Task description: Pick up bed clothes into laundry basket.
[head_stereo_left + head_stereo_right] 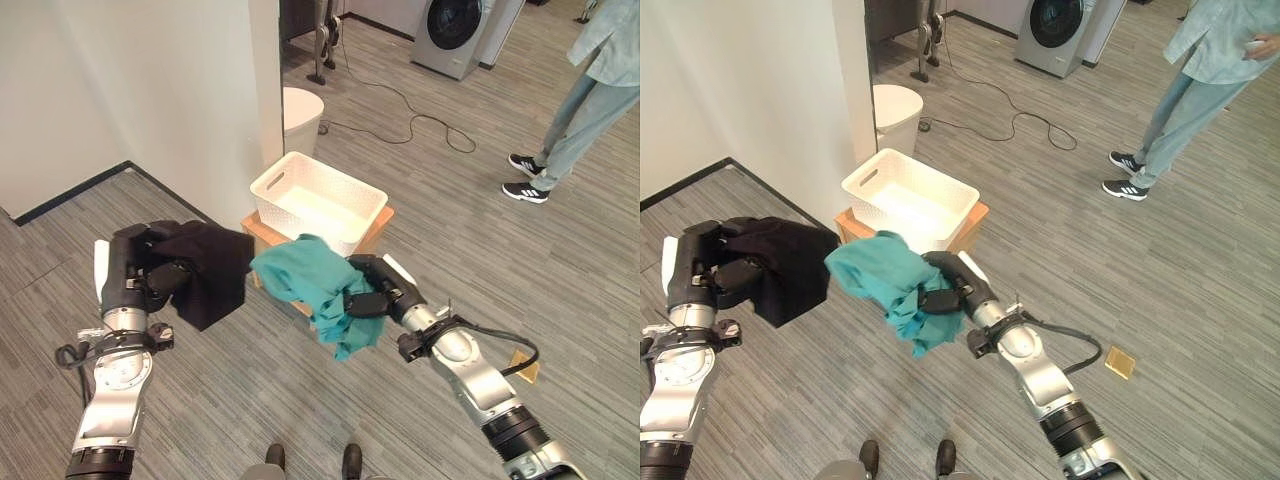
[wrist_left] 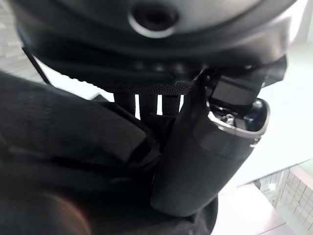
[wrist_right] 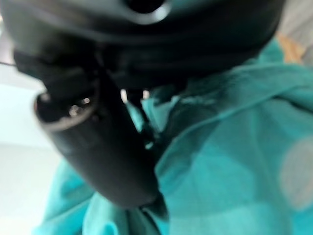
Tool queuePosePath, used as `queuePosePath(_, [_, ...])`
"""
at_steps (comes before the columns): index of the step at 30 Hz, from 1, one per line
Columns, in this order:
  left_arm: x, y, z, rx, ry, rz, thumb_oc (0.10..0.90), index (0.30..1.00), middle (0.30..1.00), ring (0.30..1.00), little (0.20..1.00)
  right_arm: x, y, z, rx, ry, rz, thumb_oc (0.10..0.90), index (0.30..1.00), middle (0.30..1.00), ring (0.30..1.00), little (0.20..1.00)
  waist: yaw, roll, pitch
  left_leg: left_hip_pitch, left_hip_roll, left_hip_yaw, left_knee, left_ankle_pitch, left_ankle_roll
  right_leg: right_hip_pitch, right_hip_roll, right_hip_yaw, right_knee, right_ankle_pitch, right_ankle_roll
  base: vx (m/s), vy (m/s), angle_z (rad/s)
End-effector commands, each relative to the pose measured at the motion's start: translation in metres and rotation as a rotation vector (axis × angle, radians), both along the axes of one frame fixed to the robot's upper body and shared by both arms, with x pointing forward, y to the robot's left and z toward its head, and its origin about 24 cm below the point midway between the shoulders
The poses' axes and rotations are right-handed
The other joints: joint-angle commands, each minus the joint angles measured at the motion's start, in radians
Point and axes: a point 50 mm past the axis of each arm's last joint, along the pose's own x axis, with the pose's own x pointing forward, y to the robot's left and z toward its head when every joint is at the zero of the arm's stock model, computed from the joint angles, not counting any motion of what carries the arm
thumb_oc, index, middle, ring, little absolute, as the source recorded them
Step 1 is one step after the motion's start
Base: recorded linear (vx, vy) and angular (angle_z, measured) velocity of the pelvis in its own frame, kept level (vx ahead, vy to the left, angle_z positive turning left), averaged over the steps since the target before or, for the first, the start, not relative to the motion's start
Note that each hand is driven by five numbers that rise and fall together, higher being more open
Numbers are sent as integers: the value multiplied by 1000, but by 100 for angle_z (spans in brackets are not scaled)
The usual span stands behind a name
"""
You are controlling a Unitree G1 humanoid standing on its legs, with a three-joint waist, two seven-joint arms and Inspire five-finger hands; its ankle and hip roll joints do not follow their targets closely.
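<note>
Closest to me, my right hand [image 1: 368, 298] is curled round a soft, crumpled teal garment [image 1: 315, 285], held just in front of the white perforated plastic laundry basket [image 1: 318, 200] on its wooden stand [image 1: 374, 232]. My left hand [image 1: 160, 275] grips a limp black cloth [image 1: 212, 270] off to the left. No readable writing anywhere. Grey plank floor [image 1: 450, 250] lies beneath.

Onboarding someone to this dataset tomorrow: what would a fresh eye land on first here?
First, the teal cloth garment bunched in the right hand, hanging in the air just in front of the white perforated plastic laundry basket, which sits on a low wooden stand. Next, the black cloth garment gripped by the left hand, left of the basket. A person stands at the far right.
</note>
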Motion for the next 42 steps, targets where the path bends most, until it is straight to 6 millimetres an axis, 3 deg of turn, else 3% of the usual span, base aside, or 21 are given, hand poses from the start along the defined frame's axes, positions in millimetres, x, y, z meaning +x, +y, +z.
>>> queuePosePath(1, [23,-29,91,194,-365,-147,400,300,300,300,300,4,-3,55,84,-265,14,400,300,300,300,300,-71,20,-87,-11,-34,-76,25,-31,33,-107,37,65,295,-14,62,45,-8,51])
queuePosePath(2, [23,-29,91,194,-365,-148,400,300,300,300,300,4,-3,55,85,-265,12,400,300,300,300,300,-70,20,-87,-11,-34,-78,23,-31,33,-109,37,64,297,-15,61,156,-114,63])
queuePosePath(3, [26,-29,101,226,-381,-147,400,300,300,300,300,5,-3,57,95,-273,5,400,300,300,300,300,-64,31,-99,5,-1,-60,7,-38,17,-114,-82,-14,226,0,43,177,-183,28])
queuePosePath(4, [25,-27,106,241,-390,-144,400,300,300,300,300,5,-4,58,99,-276,-3,400,300,300,300,300,-59,34,-105,16,18,-52,0,-46,4,-117,-143,-48,179,10,42,270,-240,4])
queuePosePath(9, [22,-19,107,194,-405,-131,400,300,300,300,300,10,-5,62,102,-285,-24,400,300,300,300,300,-80,23,-123,137,80,-35,-81,-89,-61,-108,-209,-95,-139,117,125,329,-248,-16])
queuePosePath(11, [18,-15,105,178,-413,-102,400,300,300,300,300,11,-4,62,86,-285,-15,400,300,300,300,300,-81,16,-134,183,109,-24,-110,-78,-80,-122,-193,-111,-141,145,142,342,-290,-17])
queuePosePath(12, [16,-14,107,178,-428,-92,400,300,300,300,300,12,-4,64,85,-290,-10,400,300,300,300,300,-80,11,-143,198,127,-16,-111,-71,-90,-119,-179,-126,-143,125,141,436,-437,-30])
queuePosePath(13, [15,-12,107,166,-444,-71,400,300,300,300,300,11,-6,62,79,-280,-2,400,300,300,300,300,-92,4,-159,194,178,-36,-80,-32,-109,-106,-126,-70,-118,81,116,318,-337,-21])
queuePosePath(14, [15,-12,107,165,-444,-70,400,300,300,300,300,11,-6,62,78,-280,-1,400,300,300,300,300,-93,8,-161,194,183,-36,-80,-32,-113,-109,-121,-71,-114,77,112,331,-352,-16])
queuePosePath(15, [15,-13,107,143,-458,-75,400,300,300,300,300,13,-8,64,71,-286,-4,400,300,300,300,300,-95,14,-162,168,224,-47,-19,19,-122,-97,-80,-45,-97,46,94,187,-268,-20])
queuePosePath(17, [19,-18,118,119,-511,-86,400,300,300,300,300,17,-9,70,105,-287,-3,400,300,300,300,300,-94,-1,-157,77,258,-55,164,126,-119,-69,-53,-73,-107,36,52,245,-469,-19])
queuePosePath(18, [22,-19,122,112,-527,-89,400,300,300,300,300,18,-4,71,119,-281,22,400,300,300,300,300,-89,-13,-148,28,248,-66,290,135,-101,-35,-33,-81,-125,23,24,147,-372,-7])
queuePosePath(19, [22,-19,123,113,-530,-90,400,300,300,300,300,18,-4,72,120,-284,21,400,300,300,300,300,-92,-15,-146,18,245,-71,299,136,-100,-37,-35,-84,-129,29,23,219,-400,-14])
queuePosePath(20, [24,-17,130,121,-538,-80,400,300,300,300,300,19,3,75,117,-284,59,400,300,300,300,300,-60,-29,-120,-51,132,-141,442,88,-72,10,-14,-63,-149,14,-4,103,-201,-40])
queuePosePath(21, [25,-17,131,122,-540,-81,400,300,300,300,300,19,3,76,118,-286,58,400,300,300,300,300,-62,-32,-119,-59,127,-143,449,90,-70,7,-18,-64,-151,19,-3,214,-294,-66])
queuePosePath(23, [19,0,146,173,-550,-25,400,300,300,300,300,15,7,73,152,-261,95,400,300,300,300,300,-36,-37,-107,-147,18,-132,438,28,-45,56,-1,-36,-182,13,-9,246,-209,-62])
queuePosePath(24, [19,1,147,175,-549,-25,400,300,300,300,300,15,8,73,155,-261,96,400,300,300,300,300,-32,-39,-107,-145,19,-126,442,21,-42,58,-1,-30,-184,12,-7,344,-173,-31])
queuePosePath(25, [17,14,157,177,-559,12,400,300,300,300,300,11,8,64,185,-224,100,400,300,300,300,300,-29,-27,-110,-180,-27,-122,361,-7,-30,78,16,-6,-198,6,-3,194,-45,-33])
queuePosePath(31, [19,39,175,147,-554,69,400,300,300,300,300,-3,-5,27,146,-99,59,400,300,300,300,300,-39,7,-120,-143,-55,-138,70,44,-43,127,57,29,-244,-11,2,222,-29,-55])
queuePosePath(37, [24,50,196,138,-547,91,400,300,300,300,300,-29,-50,-12,60,31,-93,400,300,300,300,300,-95,29,-141,-84,-13,-60,11,77,-54,146,43,-11,-232,-39,0,140,37,2])
queuePosePath(42, [31,48,209,251,-490,102,400,300,300,300,300,-41,-66,-28,45,98,-151,400,300,300,300,300,-117,29,-141,-80,4,-18,23,53,-52,140,19,-52,-223,-44,9,19,54,33])
